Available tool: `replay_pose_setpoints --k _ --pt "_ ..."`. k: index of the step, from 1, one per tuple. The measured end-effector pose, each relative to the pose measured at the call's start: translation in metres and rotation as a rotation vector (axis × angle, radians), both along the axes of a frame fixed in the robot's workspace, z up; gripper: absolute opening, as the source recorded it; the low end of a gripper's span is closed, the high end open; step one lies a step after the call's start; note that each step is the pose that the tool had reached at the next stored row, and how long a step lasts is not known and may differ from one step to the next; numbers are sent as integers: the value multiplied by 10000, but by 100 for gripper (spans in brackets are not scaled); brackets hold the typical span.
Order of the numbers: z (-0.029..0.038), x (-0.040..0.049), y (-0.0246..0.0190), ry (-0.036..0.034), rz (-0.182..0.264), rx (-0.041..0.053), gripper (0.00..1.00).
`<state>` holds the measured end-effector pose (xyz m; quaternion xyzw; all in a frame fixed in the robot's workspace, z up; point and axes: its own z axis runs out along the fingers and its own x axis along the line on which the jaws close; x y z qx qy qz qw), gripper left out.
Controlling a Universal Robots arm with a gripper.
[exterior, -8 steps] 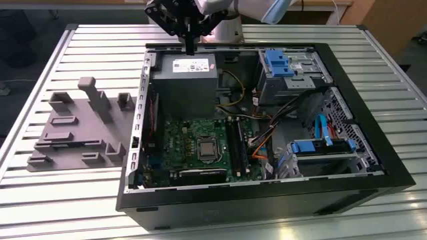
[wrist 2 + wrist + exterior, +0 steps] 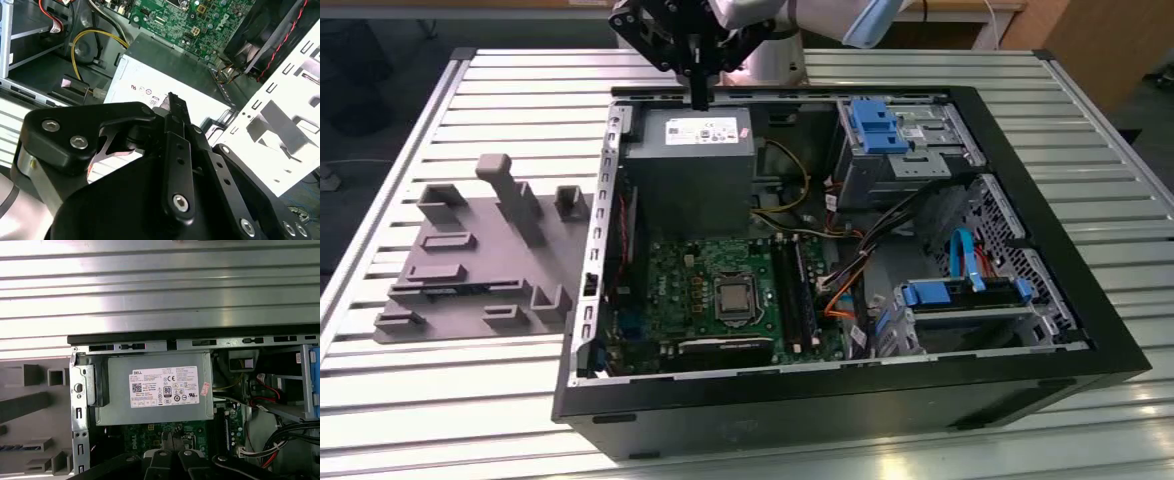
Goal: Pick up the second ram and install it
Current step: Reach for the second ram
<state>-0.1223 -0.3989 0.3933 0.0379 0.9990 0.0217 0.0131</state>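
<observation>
Matte black pincer (image 2: 700, 98), closed, ribbed metal table (image 2: 480, 100)

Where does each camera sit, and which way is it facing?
Exterior view: off the arm, high, looking down into the open computer case; the gripper hangs above the power supply.
First wrist view: on the arm, looking past the gripper at the power supply.
Second wrist view: close behind the gripper, facing the motherboard.
Shared: gripper and power supply.

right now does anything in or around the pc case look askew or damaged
Nothing stands out. The computer case sits flat on the slatted table, the power supply lies square in its corner, and the claw hangs above it.
</observation>
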Motion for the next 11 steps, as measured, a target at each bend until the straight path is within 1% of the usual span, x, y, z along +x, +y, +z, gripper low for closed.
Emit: replay_pose_setpoints --k 5,11 --pt "0 -32 -1 -1 0 1 11" --pt "-2 -91 -1 0 1 1 11"
